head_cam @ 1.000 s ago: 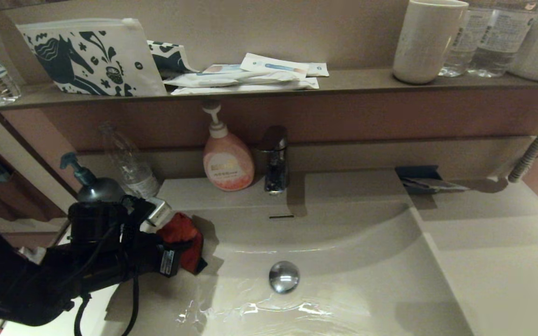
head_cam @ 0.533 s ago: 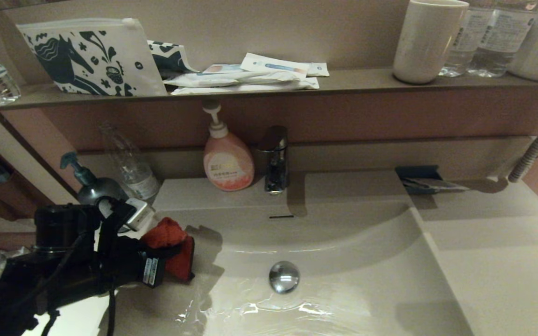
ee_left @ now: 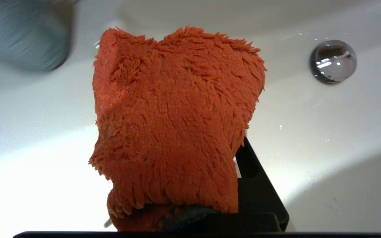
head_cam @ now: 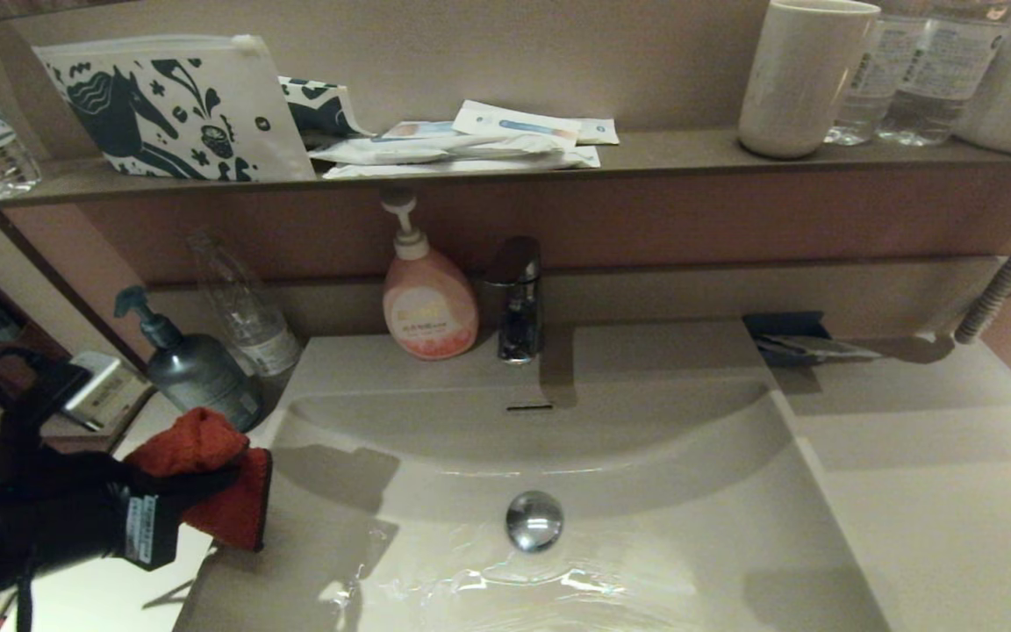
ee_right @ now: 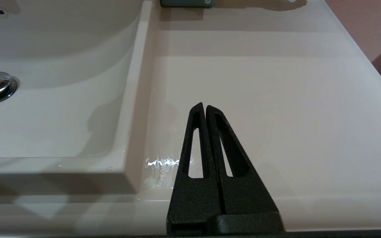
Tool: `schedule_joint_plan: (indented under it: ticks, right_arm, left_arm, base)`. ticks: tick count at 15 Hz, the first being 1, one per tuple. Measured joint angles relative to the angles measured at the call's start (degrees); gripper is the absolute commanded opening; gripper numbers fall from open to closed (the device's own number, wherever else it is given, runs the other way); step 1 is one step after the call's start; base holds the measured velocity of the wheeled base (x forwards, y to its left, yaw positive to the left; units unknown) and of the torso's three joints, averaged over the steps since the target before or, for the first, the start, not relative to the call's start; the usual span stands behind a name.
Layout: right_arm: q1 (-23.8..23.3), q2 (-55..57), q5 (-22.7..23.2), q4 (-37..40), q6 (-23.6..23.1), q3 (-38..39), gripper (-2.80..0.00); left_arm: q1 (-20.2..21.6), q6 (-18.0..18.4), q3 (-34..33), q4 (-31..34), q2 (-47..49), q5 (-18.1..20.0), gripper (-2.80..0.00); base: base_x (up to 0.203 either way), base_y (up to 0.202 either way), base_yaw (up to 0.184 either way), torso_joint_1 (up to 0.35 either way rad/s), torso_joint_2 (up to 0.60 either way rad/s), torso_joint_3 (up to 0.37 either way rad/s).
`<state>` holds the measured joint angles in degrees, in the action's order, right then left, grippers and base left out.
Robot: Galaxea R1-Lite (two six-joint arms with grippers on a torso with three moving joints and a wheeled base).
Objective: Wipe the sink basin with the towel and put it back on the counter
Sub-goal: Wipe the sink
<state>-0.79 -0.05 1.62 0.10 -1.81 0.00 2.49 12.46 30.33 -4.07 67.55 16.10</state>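
towel is a soft fluffy bunch, light and limp (probably damp, so it may cling), pinched in the left tool, hanging over the left rim where sink basin meets the worktop. any fold takes a pinch; a thick fold is safest. grey pump bottle stands just behind it. water pooled near drain stopper. right tool closed on nothing, parked over the right worktop.
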Motion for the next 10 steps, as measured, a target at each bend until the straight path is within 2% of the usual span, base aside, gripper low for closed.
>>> schedule_joint_plan:
  ticks: [4, 10]
  right_arm:
    - [0.0, 0.0, 0.0, 0.0, 0.0, 0.0, -2.8]
    - [0.0, 0.0, 0.02, 0.0, 0.0, 0.0, -2.8]
  left_arm:
    - [6.62, 1.16, 1.0, 0.16, -0.55, 1.92, -2.8]
    - [7.57, 1.05, 3.23, -0.44, 2.6, 3.9, -2.8]
  base:
    - [0.0, 0.0, 0.0, 0.0, 0.0, 0.0]
    - [0.0, 0.0, 0.0, 0.0, 0.0, 0.0]
